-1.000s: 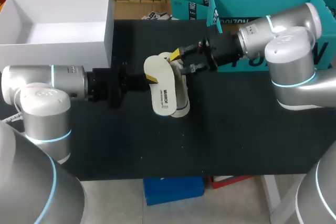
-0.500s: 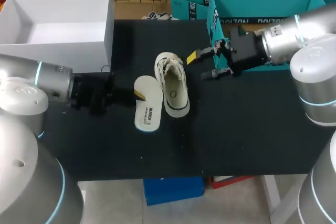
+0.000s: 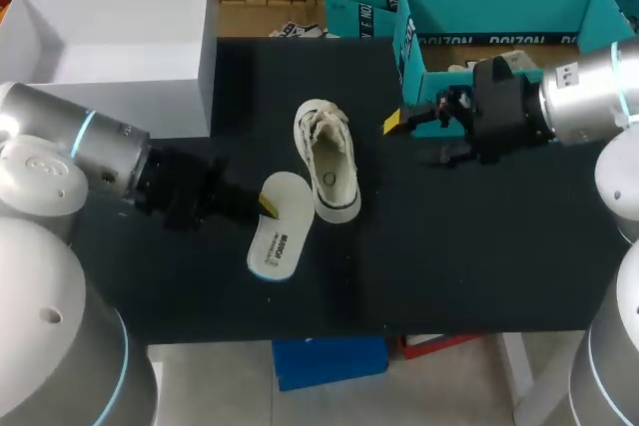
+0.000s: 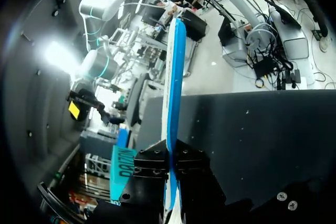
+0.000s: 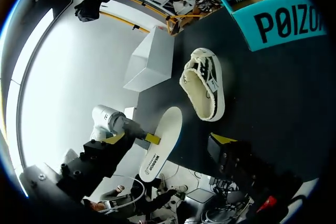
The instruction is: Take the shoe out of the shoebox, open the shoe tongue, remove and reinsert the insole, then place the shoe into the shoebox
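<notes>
The insole (image 3: 277,228) sat between the fingers of the left gripper (image 3: 267,207), the shoe (image 3: 327,159) just beyond their tips on the table (image 3: 449,266); the right gripper (image 3: 414,139) stood well apart.

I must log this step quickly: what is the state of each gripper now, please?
Left gripper: closed, holding the insole.
Right gripper: open, holding nothing.

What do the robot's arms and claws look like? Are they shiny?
The left arm and right arm are fat, round, silvery-grey tubes with glowing light-blue rings at the joints. Near the end each turns black and boxy. The left claw and right claw have black fingers with bright yellow tips.
</notes>
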